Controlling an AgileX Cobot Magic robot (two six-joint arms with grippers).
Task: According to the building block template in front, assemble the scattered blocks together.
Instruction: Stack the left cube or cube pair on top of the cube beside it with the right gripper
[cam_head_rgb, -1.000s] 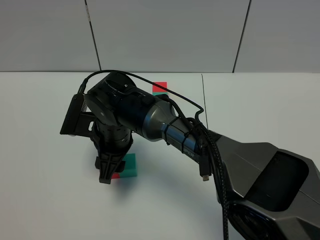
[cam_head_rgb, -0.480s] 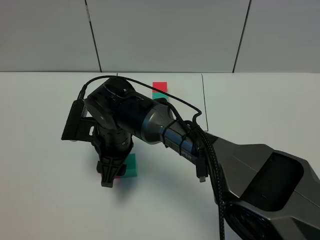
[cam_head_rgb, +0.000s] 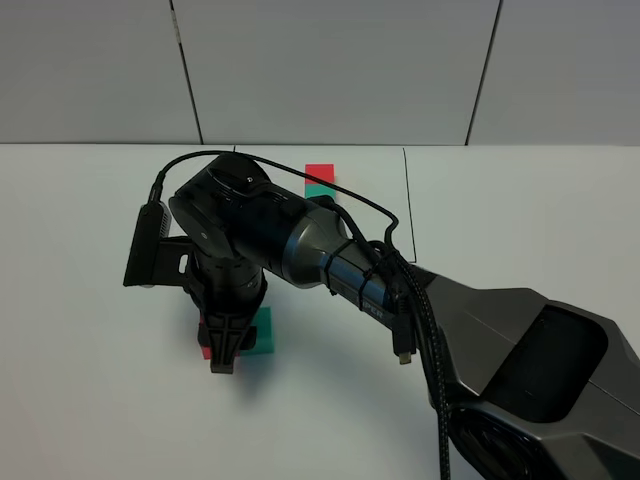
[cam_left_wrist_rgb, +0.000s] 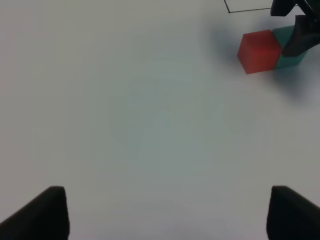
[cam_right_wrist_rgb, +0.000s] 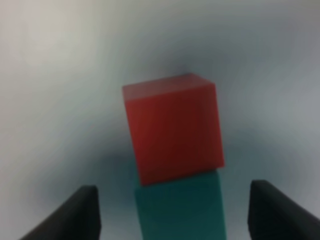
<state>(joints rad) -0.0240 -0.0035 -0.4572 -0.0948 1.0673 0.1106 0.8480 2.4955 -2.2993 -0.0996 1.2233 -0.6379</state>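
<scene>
A white table (cam_head_rgb: 90, 400) is seen from above, with a pale panelled wall (cam_head_rgb: 330, 70) behind it. The dark right arm (cam_head_rgb: 470, 310) reaches across from the right side to the left half of the table. The right gripper (cam_head_rgb: 222, 362) points straight down over two small loose cubes. The red cube (cam_right_wrist_rgb: 172, 127) and the teal cube (cam_head_rgb: 263, 330) sit on the table side by side, touching along one face. From above, the gripper hides most of the red one. In the right wrist view the teal cube lies between the two black fingers (cam_right_wrist_rgb: 75, 212), with bare table showing on each side. The fingers stand apart and grip nothing, and the red cube lies just past the teal one. Toward the far edge of the table, well apart from the loose cubes, lies the template (cam_head_rgb: 320, 181). Its red part is on the far side and its teal part on the near side, joined, and a thin black line (cam_head_rgb: 408, 200) is drawn on the table to its right. The left gripper (cam_left_wrist_rgb: 170, 215) hangs over bare table, well away from the cubes. Its two dark fingertips are spread wide with nothing between them. Its camera shows the cube pair far off, with one right finger in front of the teal cube.
</scene>
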